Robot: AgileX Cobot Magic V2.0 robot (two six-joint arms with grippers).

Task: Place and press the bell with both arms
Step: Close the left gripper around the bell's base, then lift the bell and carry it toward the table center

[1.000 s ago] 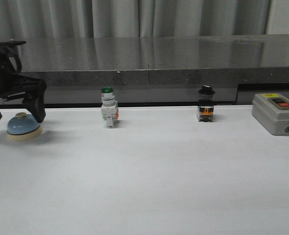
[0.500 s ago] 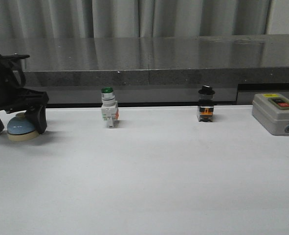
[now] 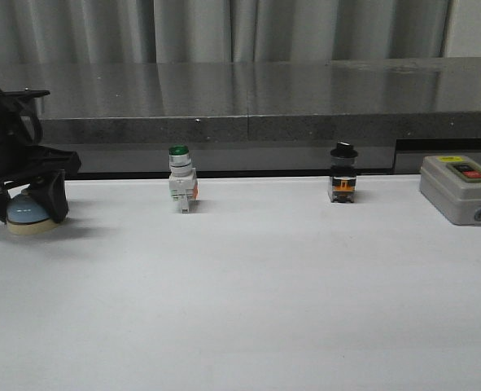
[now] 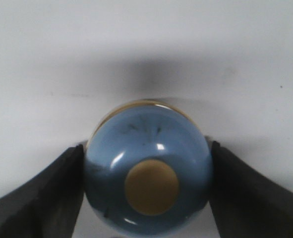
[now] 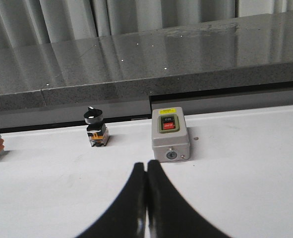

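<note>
The light-blue bell (image 3: pixel 24 213) with its cream base sits on the white table at the far left. My left gripper (image 3: pixel 26 217) is down around it, with one black finger on each side. In the left wrist view the bell (image 4: pixel 148 148) fills the middle, its cream button up, and both fingers (image 4: pixel 47 196) touch the dome's sides. The bell's base rests on the table. My right gripper (image 5: pixel 146 167) is shut and empty above the table; it shows only in the right wrist view.
A green-capped white switch (image 3: pixel 181 181) stands right of the bell. A black-capped switch (image 3: pixel 343 173) and a grey two-button box (image 3: pixel 458 189) stand further right; both also show in the right wrist view, the switch (image 5: pixel 95 127) and the box (image 5: pixel 170 134). A dark counter ledge (image 3: pixel 248 114) runs behind.
My left gripper has come down over the bell and its fingers have closed in on the dome. The bell has shifted slightly left.
</note>
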